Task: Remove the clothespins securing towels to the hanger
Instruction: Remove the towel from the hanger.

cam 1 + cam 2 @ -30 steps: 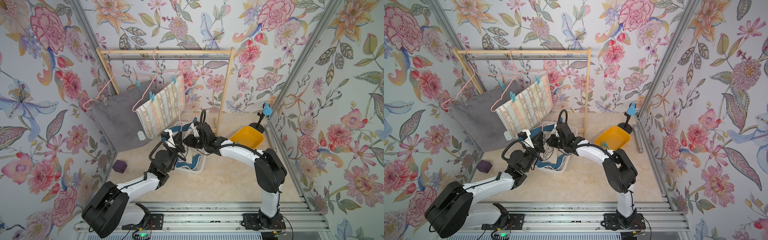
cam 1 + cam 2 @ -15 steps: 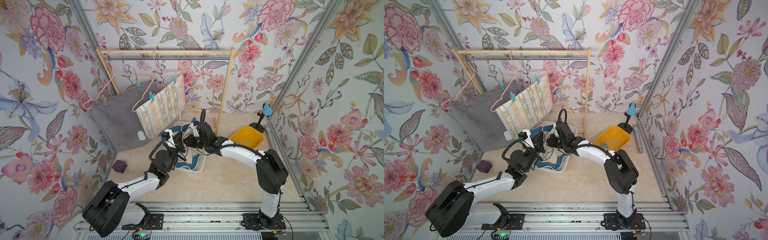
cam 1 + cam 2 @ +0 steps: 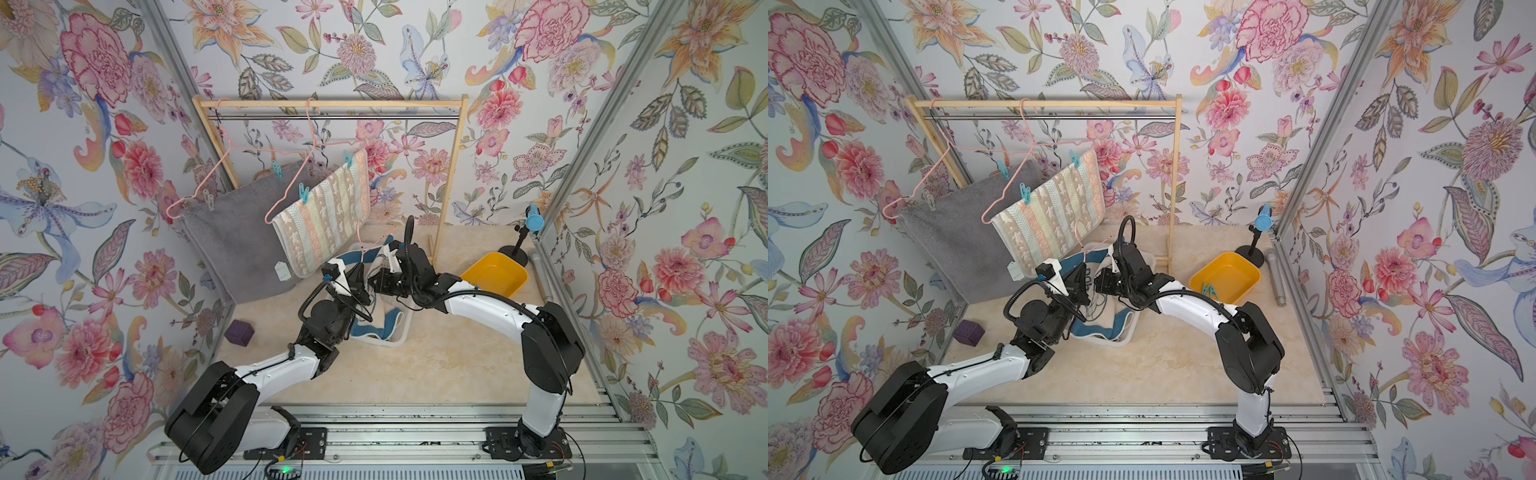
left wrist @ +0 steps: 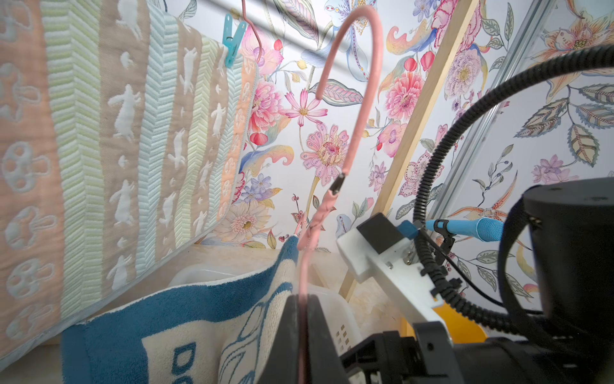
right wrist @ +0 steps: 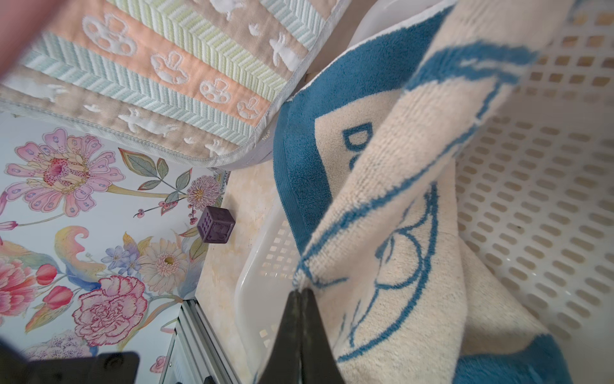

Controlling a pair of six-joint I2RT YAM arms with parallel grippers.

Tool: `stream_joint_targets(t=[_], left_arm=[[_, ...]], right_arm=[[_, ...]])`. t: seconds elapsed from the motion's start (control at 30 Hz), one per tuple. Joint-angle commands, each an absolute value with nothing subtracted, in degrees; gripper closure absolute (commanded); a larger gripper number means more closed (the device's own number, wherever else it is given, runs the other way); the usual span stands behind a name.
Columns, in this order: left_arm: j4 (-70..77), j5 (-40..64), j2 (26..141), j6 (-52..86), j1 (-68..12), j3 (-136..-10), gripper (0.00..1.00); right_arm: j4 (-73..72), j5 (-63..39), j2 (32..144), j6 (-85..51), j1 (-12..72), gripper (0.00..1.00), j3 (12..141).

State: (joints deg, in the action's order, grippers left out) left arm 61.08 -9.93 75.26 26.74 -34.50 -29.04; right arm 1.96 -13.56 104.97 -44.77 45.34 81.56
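Both top views look steeply down from high over the arm bases, sharing the wooden rack (image 3: pixel 328 103) and desk (image 3: pixel 436 365). Left wrist camera faces upward along the pink hanger (image 4: pixel 360 106), close; right wrist camera hugs the blue-and-white towel (image 5: pixel 382 206).

fluffy terry towel (image 5: pixel 382 206), perforated glossy plastic basket (image 5: pixel 548 173), wooden rack (image 3: pixel 451 174)

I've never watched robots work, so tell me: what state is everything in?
left gripper: shut on pink hanger.
pink hanger: off the rail.
right gripper: shut on Doraemon towel.
Doraemon towel: draped over white basket.
striped towel: hanging, two teal clothespins on.
grey towel: hanging, pinned.
yellow bin: holds loose clothespins.
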Motion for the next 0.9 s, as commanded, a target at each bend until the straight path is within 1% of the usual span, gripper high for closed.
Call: stream_joint_targets(t=[0.0,0.27,0.67,0.77,0.8,0.87], left_arm=[[61.71,-11.78,73.87,25.49,-33.72,-29.61,1.00],[59.64,-12.63,71.58,24.57,-32.44,-29.97,1.00],[57.21,-13.41,69.68,24.02,-30.33,-30.22,1.00],[56.50,-14.19,69.21,23.91,-30.05,-30.29,1.00],[56.10,-14.47,69.06,23.95,-29.94,-30.40,1.00],[54.85,-15.35,68.73,23.59,-29.81,-30.95,1.00]], right_arm=[[1.94,-13.27,100.85,-43.68,45.26,1.00,80.21],[1.99,-12.66,95.24,-43.51,42.86,1.00,74.75],[3.43,-12.20,83.41,-41.18,37.96,1.00,69.98],[3.69,-12.08,81.88,-40.45,37.40,1.00,69.74],[3.85,-11.99,81.73,-40.26,35.56,1.00,69.84],[3.87,-12.66,81.80,-40.42,34.75,1.00,70.04]])
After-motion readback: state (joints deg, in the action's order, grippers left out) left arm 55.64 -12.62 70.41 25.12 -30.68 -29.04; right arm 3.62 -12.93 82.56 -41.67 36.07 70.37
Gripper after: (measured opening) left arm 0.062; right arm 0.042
